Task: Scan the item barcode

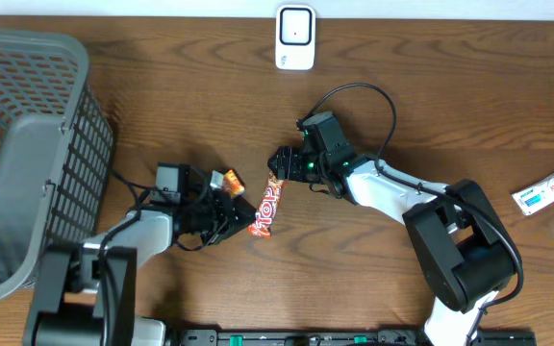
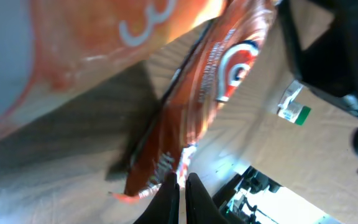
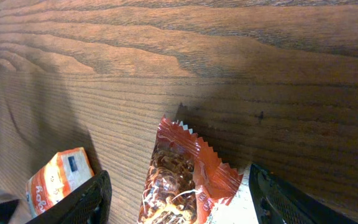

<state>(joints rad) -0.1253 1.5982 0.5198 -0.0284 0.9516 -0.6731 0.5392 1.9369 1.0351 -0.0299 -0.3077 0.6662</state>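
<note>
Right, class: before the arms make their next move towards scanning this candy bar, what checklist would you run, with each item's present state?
1. Left gripper holds the candy bar: ok, jaws shut on the lower crimped end.
2. Right gripper ready to take it: ok, jaws open either side of the upper end.
3. Barcode facing a camera: cannot tell, none visible.
4. Scanner in place: ok, at the table's far edge.
5. Small orange packet apart from the bar: ok.

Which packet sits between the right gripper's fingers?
The long red-orange snack bar, crimped end inside the open right gripper; the small orange packet and white box lie aside.
</note>
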